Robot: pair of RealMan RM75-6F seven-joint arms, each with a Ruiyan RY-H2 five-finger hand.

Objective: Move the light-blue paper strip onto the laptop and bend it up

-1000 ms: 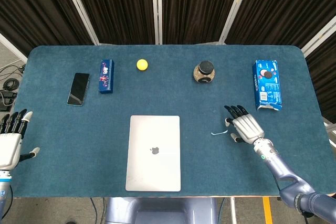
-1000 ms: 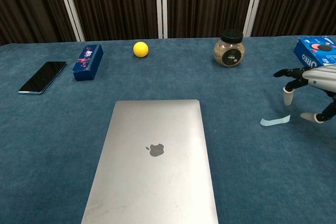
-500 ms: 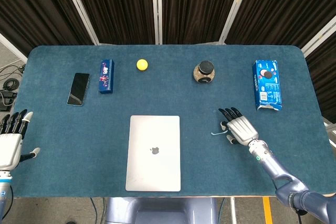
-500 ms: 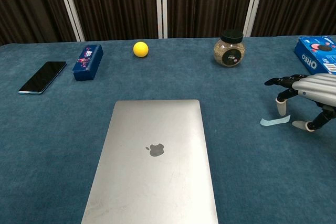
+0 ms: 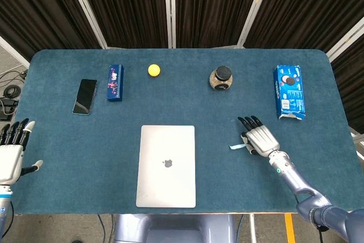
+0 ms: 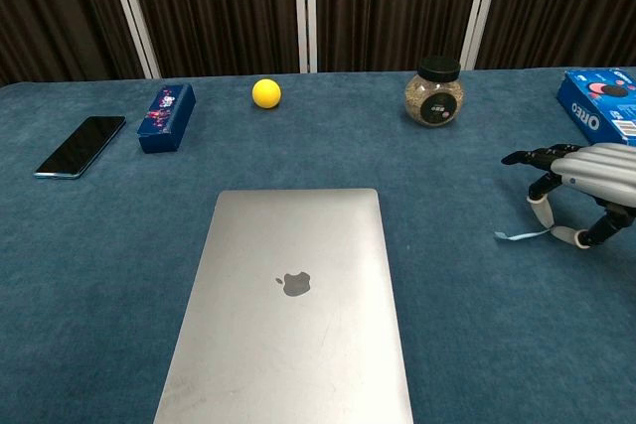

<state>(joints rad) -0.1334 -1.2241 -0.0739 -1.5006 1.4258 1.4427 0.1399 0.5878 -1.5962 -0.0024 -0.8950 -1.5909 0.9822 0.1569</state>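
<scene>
Dark curtains behind, blue-felt table below: I'm at the pick-up of the strip.
My right hand pinches one end of the light-blue paper strip between thumb and a finger, the strip's free end near the felt, well right of the closed laptop. Left hand hangs spread, holding nothing. Next, I judge, lift without crumpling and carry leftward onto the lid.
</scene>
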